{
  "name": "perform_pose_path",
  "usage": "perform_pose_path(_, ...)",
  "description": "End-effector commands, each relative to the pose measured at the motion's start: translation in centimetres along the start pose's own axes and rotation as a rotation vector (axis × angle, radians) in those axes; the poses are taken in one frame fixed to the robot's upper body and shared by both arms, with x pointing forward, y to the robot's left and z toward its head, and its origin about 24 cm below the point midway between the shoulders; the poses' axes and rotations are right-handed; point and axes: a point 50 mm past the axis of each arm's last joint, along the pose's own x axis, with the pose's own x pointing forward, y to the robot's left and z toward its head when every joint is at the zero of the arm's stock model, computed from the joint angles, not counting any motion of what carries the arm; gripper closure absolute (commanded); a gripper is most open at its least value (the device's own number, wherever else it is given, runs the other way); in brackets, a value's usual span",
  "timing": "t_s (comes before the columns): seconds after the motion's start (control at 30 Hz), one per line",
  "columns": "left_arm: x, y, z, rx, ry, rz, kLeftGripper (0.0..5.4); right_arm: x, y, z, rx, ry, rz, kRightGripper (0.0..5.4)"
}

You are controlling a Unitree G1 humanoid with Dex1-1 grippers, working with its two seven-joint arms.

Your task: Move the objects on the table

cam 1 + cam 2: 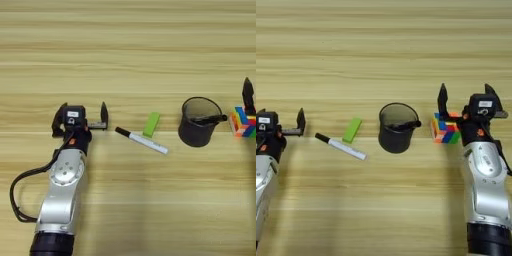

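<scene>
While both claws, left claw [82, 116] and right claw [466, 102], stand spread, pale plank-grained table [130, 45] fills everything.

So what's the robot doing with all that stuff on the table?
Its right gripper is moving above the table near the puzzle cube, open, but not around it. Its left gripper waits open, just left of the marker, touching nothing. The marker lies flat beside the green block, and the black mesh cup stands upright between them and the cube, all on the wooden table.
</scene>
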Motion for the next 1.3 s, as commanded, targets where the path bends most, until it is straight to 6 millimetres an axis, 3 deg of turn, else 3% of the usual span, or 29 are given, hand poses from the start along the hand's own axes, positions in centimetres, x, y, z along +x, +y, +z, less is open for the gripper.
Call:
perform_pose_path(0.03,0.0,0.3,0.2,0.008,-0.003,0.014,0.0,-0.6,2.2,2.7,0.024,-0.098,0.146,0.0)
perform_pose_path(0.47,0.1,0.6,0.4,0.001,-0.014,0.028,0.0,-5.0,9.3,6.0,0.157,-0.204,0.676,0.0)
perform_pose_path(0.8,0.2,0.7,0.4,0.001,-0.017,0.033,0.0,-7.3,12.0,3.4,0.196,-0.047,0.871,0.0)
perform_pose_path(1.3,0.3,0.4,0.4,-0.001,-0.013,0.027,0.0,-7.1,13.5,-0.9,0.146,0.196,0.945,0.0)
